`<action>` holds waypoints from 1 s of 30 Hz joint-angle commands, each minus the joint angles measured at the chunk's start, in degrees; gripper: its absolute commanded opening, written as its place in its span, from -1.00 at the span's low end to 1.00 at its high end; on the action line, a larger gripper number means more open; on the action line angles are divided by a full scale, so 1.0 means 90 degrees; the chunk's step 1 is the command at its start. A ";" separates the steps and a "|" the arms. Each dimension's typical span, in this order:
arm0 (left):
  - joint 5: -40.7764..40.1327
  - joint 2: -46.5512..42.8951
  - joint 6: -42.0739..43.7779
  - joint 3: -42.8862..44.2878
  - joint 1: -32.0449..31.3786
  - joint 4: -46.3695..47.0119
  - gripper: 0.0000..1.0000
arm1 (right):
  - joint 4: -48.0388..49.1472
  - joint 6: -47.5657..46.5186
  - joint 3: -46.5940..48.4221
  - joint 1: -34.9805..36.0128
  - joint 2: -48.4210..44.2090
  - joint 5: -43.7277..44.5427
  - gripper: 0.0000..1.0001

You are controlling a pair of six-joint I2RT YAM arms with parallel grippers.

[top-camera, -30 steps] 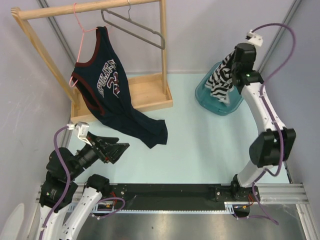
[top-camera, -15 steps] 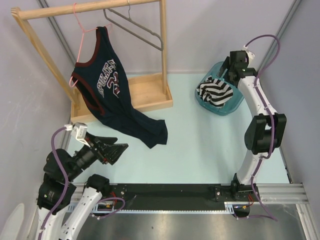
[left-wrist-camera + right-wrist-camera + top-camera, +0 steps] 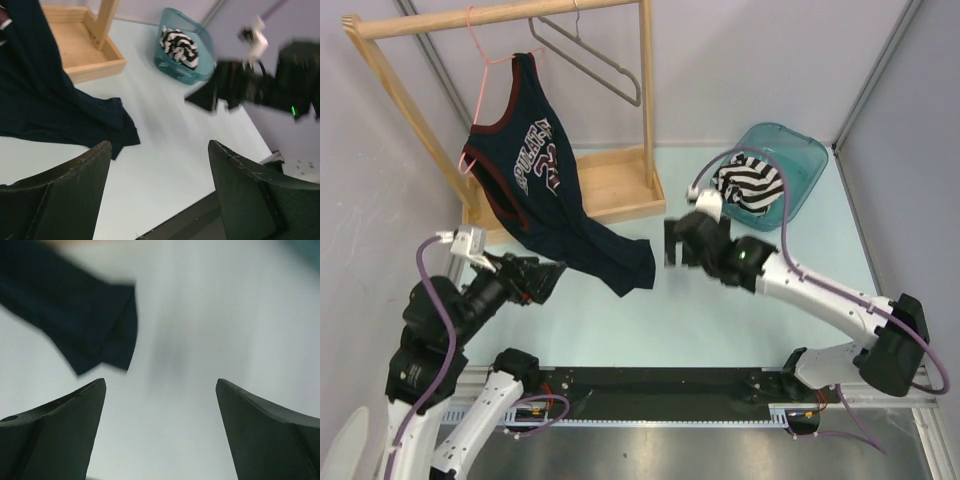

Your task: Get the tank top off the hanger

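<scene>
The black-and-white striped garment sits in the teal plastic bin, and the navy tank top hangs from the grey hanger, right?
No: the navy tank top hangs from the pink wire hanger, not the grey hanger beside it; the top external view shows this. The rest stands.

Your top camera looks down from above and behind the arm bases, taking in the whole counter. Your left wrist camera looks past the left claw, across the counter toward the teal basket. Your right wrist camera, blurred, faces down close over the counter. All three share the hem of the tank top.
</scene>
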 commanded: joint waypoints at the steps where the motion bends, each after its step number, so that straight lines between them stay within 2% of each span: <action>1: -0.0840 0.1106 0.0346 0.0636 -0.0013 0.0208 0.67 | 0.0558 0.1326 -0.1186 0.1437 -0.0680 0.0421 0.99; 2: -0.1015 0.1293 0.0366 0.1024 -0.0013 0.0198 0.67 | 0.0656 0.1533 -0.1594 0.1655 -0.0758 0.0353 0.99; 5: -0.1482 0.1869 0.0600 0.1892 -0.0013 0.0296 0.75 | 0.0726 0.1994 -0.1842 0.2398 -0.0720 0.0178 0.99; 7: -0.2030 0.2259 0.0833 0.2519 -0.0003 0.0140 0.81 | 0.0239 0.2111 -0.1619 0.2759 -0.0418 0.0167 0.99; 8: -0.2187 0.2639 0.0921 0.3150 -0.0003 0.0101 0.85 | -0.0014 0.2179 -0.1473 0.2897 -0.0291 0.0379 0.99; 10: -0.2568 0.3070 0.1214 0.3730 0.0026 0.0013 0.96 | -0.0708 0.2326 -0.1033 0.3373 0.0011 0.0876 0.99; 13: -0.2550 0.4037 0.1556 0.4960 0.0386 -0.0289 0.99 | -0.1441 0.2521 -0.0555 0.3756 0.0294 0.1250 0.99; 15: -0.2249 0.4701 0.1596 0.5752 0.0972 -0.0581 0.99 | -0.1793 0.2814 -0.0408 0.4001 0.0344 0.1349 1.00; 19: -0.1275 0.5210 0.1450 0.6096 0.2065 -0.0505 0.99 | -0.1814 0.3078 -0.0621 0.4265 0.0053 0.1154 0.99; 20: -0.1212 0.5269 0.1450 0.6106 0.2464 -0.0486 0.99 | -0.1717 0.3098 -0.0699 0.4275 -0.0045 0.1085 0.99; 23: -0.0891 0.5464 0.1713 0.6174 0.3041 -0.0388 0.99 | -0.1434 0.3069 -0.1109 0.4294 -0.0512 0.0831 0.99; 26: -0.0734 0.5766 0.1762 0.6262 0.3491 -0.0358 0.99 | -0.1190 0.2961 -0.1402 0.4285 -0.1049 0.0665 0.99; 30: -0.0401 0.6245 0.1568 0.6312 0.3659 -0.0417 0.98 | -0.1052 0.2747 -0.1598 0.4285 -0.1636 0.0509 0.99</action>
